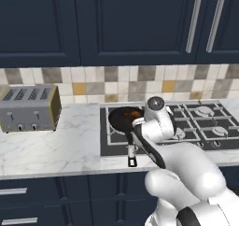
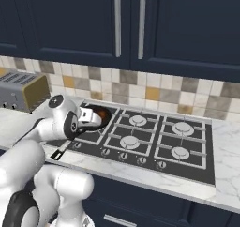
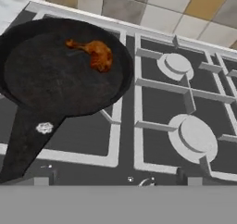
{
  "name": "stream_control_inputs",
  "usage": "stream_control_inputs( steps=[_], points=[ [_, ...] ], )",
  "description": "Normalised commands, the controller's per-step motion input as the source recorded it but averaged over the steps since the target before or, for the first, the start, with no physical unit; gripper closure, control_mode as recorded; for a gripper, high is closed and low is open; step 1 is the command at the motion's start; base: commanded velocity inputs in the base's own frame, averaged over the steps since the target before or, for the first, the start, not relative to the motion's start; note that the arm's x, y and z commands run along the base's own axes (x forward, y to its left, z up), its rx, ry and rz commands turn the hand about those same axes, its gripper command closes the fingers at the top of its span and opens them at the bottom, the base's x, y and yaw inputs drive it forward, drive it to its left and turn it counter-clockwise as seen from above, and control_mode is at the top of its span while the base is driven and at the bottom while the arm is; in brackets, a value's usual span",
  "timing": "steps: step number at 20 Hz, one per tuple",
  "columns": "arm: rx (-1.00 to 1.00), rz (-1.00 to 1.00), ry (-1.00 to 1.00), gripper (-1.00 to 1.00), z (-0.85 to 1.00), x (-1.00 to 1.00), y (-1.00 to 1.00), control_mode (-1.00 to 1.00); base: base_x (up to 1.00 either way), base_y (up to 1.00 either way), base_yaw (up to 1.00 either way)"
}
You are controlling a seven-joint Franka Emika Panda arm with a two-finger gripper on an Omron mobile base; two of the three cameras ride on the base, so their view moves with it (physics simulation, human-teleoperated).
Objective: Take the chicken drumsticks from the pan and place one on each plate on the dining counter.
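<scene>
From the left base camera, a black pan (image 1: pixel 122 118) sat on the rear left burner of a gas hob (image 1: pixel 205 124), its long handle reaching toward the front edge of the marble bench (image 1: pixel 51 145). An orange-brown patch of drumstick (image 1: pixel 135 113) showed at the pan's right side, partly hidden behind the white arm (image 1: pixel 161 127). The arm bent over the hob just beside the pan. A silver toaster (image 1: pixel 30 108) stood well apart on the left. Tiles lined the wall, with navy cabinets above.

From the right base camera, the arm's wrist covered most of the pan (image 2: pixel 99 116), and a small orange glint showed at its edge. The hob (image 2: pixel 154 141) stretched to the right, with knobs along its front. The toaster (image 2: pixel 23 91) stood at far left.

From the hand camera, the pan (image 3: pixel 55 79) lay at upper left, with one drumstick (image 3: pixel 96 53) near its far rim, bone end pointing left. The handle ran toward the lower left. The fingers' tips could not be made out here; they were spread wide and held nothing.
</scene>
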Motion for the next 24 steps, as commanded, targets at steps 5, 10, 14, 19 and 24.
stream_control_inputs(
  steps=[5, 10, 14, 19, 24],
  points=[
    [0.1, -0.02, 0.12, -1.0, -0.01, 0.51, 0.0, -1.0, 0.0, 0.0, 0.0],
    [0.12, -0.01, 0.0, -1.0, 0.0, 0.4, 0.01, -1.0, 0.0, 0.0, 0.0],
    [0.1, -0.05, 0.0, -1.0, -0.17, 0.14, 0.03, -1.0, 0.0, 0.0, 0.0],
    [0.14, -0.09, 0.0, -1.0, -0.28, 0.13, 0.0, -1.0, 0.0, 0.0, 0.0],
    [0.09, -0.12, 0.0, -1.0, -0.07, 0.24, 0.0, -1.0, 0.0, 0.0, 0.0]
  ],
)
